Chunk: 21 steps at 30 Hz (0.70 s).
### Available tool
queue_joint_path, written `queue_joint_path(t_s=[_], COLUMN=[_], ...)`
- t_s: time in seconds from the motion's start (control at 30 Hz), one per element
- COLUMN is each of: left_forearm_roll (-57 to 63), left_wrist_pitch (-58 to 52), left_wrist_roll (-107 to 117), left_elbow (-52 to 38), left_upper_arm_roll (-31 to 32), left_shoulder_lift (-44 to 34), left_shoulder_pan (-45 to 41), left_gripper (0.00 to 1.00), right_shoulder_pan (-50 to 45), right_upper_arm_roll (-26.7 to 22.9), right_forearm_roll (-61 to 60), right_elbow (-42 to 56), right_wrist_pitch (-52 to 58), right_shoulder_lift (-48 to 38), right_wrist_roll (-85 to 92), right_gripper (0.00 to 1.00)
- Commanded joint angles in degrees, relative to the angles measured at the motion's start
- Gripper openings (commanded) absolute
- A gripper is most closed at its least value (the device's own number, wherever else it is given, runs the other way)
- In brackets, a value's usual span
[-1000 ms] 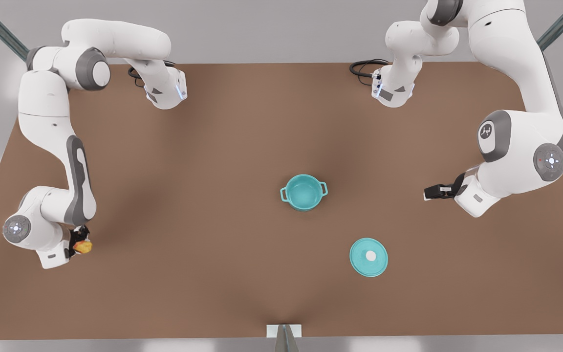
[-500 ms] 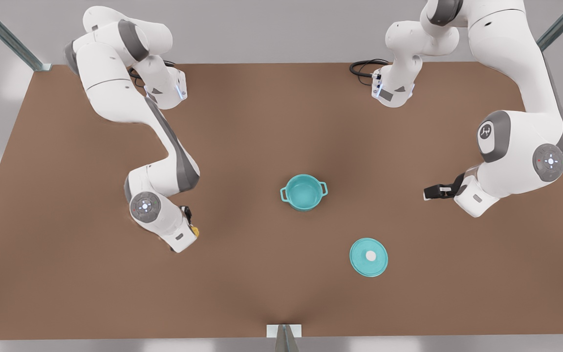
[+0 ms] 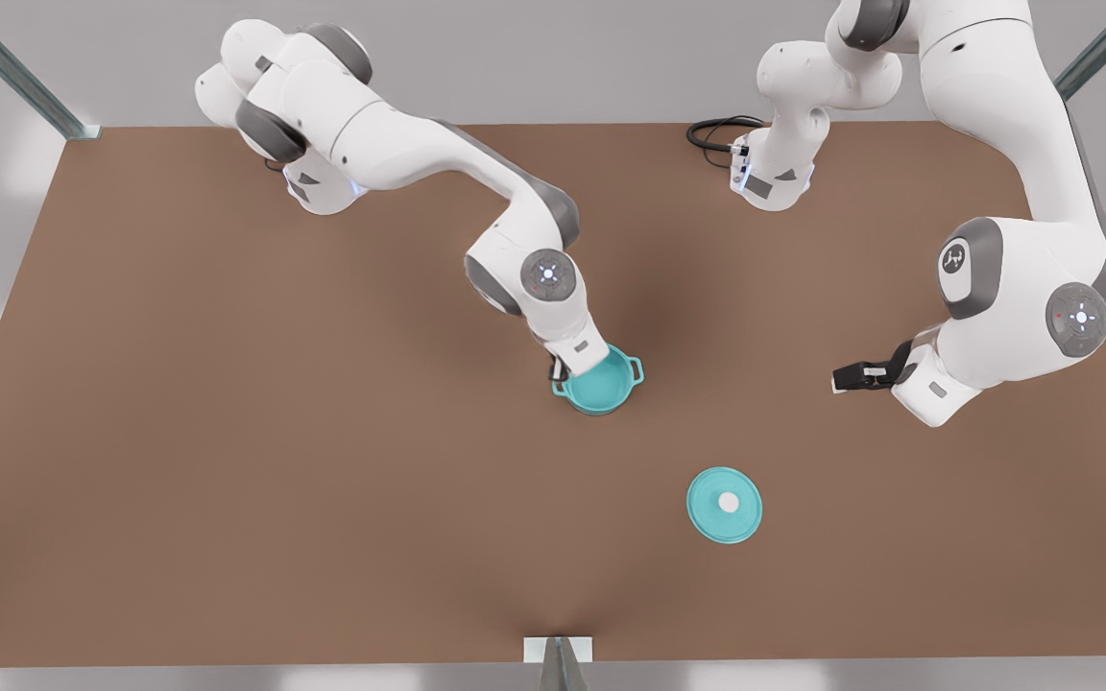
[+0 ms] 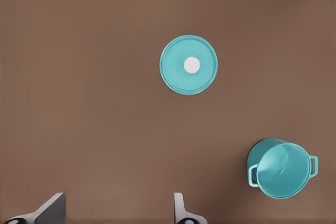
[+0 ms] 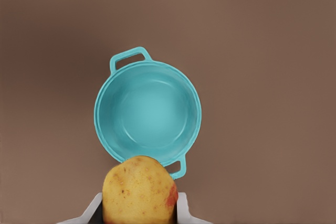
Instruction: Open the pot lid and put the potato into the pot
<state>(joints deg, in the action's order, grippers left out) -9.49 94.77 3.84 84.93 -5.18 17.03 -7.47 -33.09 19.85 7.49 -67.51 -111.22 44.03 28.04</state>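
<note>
**Potato held over the pot rim; lid lying apart on the table**

Potato: a lumpy yellow-orange piece with a reddish patch on one flank, sitting between the two pale fingers of the right gripper. The fingers are pressing against its two sides, closed to the potato's width. In the right wrist view it is hanging above the pot's rim next to one loop handle, not above the middle of the bowl.

Pot: round, teal inside and out, standing upright and uncovered near the table's centre, its interior holding nothing. The right arm's wrist is covering the pot's rim on the front view's left, and the gripper's own tips are hidden beneath it there.

Pot lid: a flat teal disc with a white knob, lying knob-up on the table, well apart from the pot and toward the near edge in the front view. No gripper is touching it.

Left gripper: its fingers are standing spread wide with nothing between them, over bare table. Its arm is waiting toward the front view's right, well apart from pot and lid. How high it is hanging above the table probably cannot be judged from these views.
</note>
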Motion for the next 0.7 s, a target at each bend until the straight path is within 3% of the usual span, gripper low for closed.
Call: queue_joint_path(t_s=[0.0, 0.4, 0.43, 0.47, 0.5, 0.6, 0.63, 0.67], left_forearm_roll=[0.0, 3.7, 3.2, 3.2, 3.2, 3.2, 3.2, 3.2], left_wrist_pitch=[0.0, 0.6, 0.6, 0.6, 0.6, 0.6, 0.6, 0.6], left_wrist_roll=[0.1, 0.2, 0.0, 0.0, 0.1, 0.0, 0.0, 0.0], left_elbow=[0.0, -0.7, -0.8, -0.8, -0.8, -0.8, -0.8, -0.8], left_upper_arm_roll=[0.0, 0.2, 0.2, 0.2, 0.2, 0.3, 0.3, 0.2], left_shoulder_lift=[-0.1, 0.1, 0.1, 0.2, 0.2, 0.2, 0.2, 0.2], left_shoulder_pan=[0.0, -0.3, -0.3, -0.3, -0.3, -0.3, -0.3, -0.3], left_gripper=[1.0, 1.0, 1.0, 1.0, 1.0, 1.0, 1.0, 1.0], right_shoulder_pan=[-0.8, -4.0, -4.0, -4.0, -4.0, -3.7, -2.9, 1.0], right_upper_arm_roll=[0.0, -0.5, -0.5, -1.0, -1.0, -1.4, -4.6, -5.8], right_forearm_roll=[0.2, 0.3, 0.4, 0.4, 0.7, 0.9, 0.7, 0.2], right_elbow=[1.3, 5.9, 5.9, 5.9, 5.9, 5.8, 5.4, 5.4], right_wrist_pitch=[-3.4, -17.2, -17.2, -17.3, -17.3, -16.6, -15.5, -6.2], right_shoulder_lift=[1.8, 12.4, 12.4, 12.3, 12.3, 11.8, 7.6, 3.9], right_wrist_roll=[-39.0, -43.1, -42.9, -42.7, -42.5, -42.3, -42.1, -40.2], right_gripper=[0.48, 0.5, 0.59, 0.88, 0.96, 1.0, 1.0, 1.0])
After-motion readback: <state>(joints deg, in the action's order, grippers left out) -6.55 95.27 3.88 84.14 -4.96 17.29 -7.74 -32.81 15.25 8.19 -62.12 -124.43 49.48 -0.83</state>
